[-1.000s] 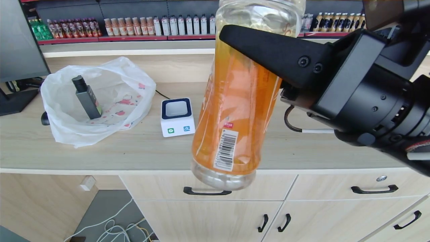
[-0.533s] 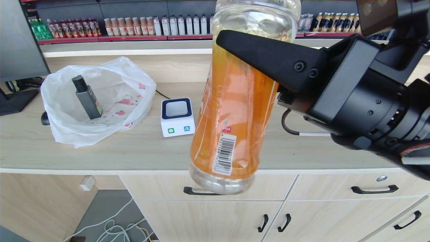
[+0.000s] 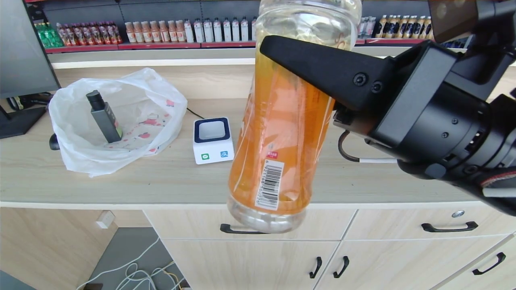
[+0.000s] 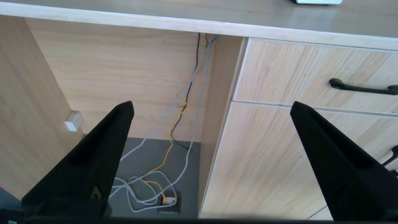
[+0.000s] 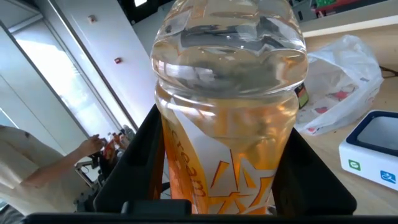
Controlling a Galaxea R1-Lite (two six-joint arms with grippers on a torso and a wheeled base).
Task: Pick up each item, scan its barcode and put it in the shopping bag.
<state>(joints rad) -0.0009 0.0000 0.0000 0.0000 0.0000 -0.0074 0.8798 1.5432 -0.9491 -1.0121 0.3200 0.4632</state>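
Orange-filled clear plastic bottle [image 3: 278, 121], clamped near-upright in the right gripper [image 3: 282, 50], hangs to the right of the white cube scanner [image 3: 212, 139].

Wood counter [image 3: 169, 181] over drawers [image 3: 403, 225]; stocked shelves [image 3: 161, 45] behind, perhaps bottled drinks.

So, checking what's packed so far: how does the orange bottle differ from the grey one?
The orange bottle hangs in the air, clamped in the right end effector; the grey bottle leans inside the bag. The orange bottle is see-through with its barcode showing; the grey bottle is opaque with a black cap. Both are tilted.
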